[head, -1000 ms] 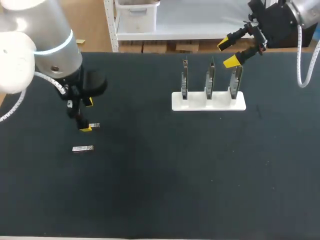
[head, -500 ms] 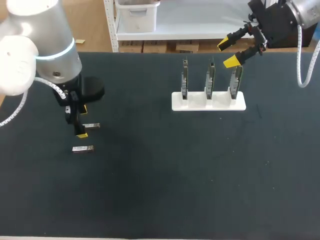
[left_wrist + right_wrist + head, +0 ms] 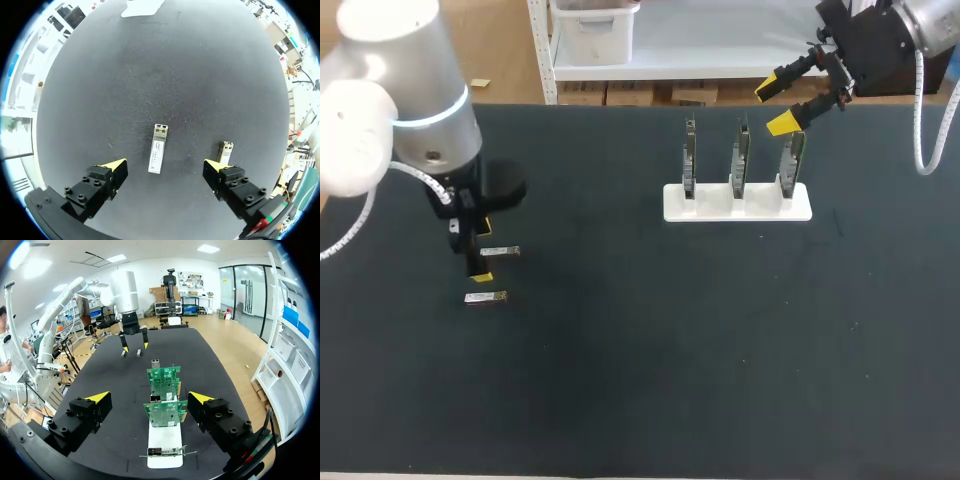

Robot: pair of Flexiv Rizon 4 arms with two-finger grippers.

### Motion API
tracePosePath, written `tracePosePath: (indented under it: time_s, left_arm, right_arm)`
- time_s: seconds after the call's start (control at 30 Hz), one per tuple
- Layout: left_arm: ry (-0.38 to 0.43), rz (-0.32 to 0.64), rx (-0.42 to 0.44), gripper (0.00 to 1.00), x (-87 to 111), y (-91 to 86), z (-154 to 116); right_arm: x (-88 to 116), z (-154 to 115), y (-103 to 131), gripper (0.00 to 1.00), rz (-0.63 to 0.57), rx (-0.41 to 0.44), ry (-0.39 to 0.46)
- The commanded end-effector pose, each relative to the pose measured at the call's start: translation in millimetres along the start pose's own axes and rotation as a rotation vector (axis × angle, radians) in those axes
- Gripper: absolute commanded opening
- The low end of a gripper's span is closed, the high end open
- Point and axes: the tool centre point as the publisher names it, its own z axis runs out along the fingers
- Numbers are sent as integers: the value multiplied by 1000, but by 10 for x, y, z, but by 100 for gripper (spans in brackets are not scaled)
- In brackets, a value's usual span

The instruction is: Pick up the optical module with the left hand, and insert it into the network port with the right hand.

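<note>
Left gripper [image 3: 164, 166] hangs wide open above the dark table [image 3: 640, 380], well apart from the white stand [image 3: 738, 203], out on the left arm's side. The optical module [image 3: 157, 155] lies flat right between its fingers, not yet touched. A second module [image 3: 224, 150] lies just beside the first, a little farther from the stand and just outside one yellow tip.

So this is the pick, and it wants care. Drop straight down and land that finger in the gap between the two modules. Close across the long sides of the one in the middle, mid-body, so it doesn't twist. Leaving one end free should help the handover.

Right gripper [image 3: 776, 108], open and empty too, hangs just above the stand's right-arm end, by the circuit boards [image 3: 740, 160].
</note>
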Motion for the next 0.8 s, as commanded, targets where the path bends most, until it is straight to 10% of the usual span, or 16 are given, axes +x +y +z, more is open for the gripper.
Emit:
tracePosePath:
  time_s: [0.03, 0.67, 0.7, 0.73, 0.8]
  left_arm:
    - [-2, -4, 8, 100, 9, 38, 30]
    - [-8, 48, 32, 100, -58, 124, 69]
    - [-6, 60, 38, 86, -58, 129, 68]
    - [-8, 61, 41, 44, -57, 130, 69]
    - [-10, 60, 42, 25, -53, 134, 70]
  right_arm:
    - [2, 2, 18, 100, -1, 5, 0]
    - [2, 2, 18, 100, -1, 5, 0]
    - [2, 2, 18, 100, -1, 5, 0]
    - [2, 2, 18, 100, -1, 5, 0]
    - [2, 2, 18, 100, -1, 5, 0]
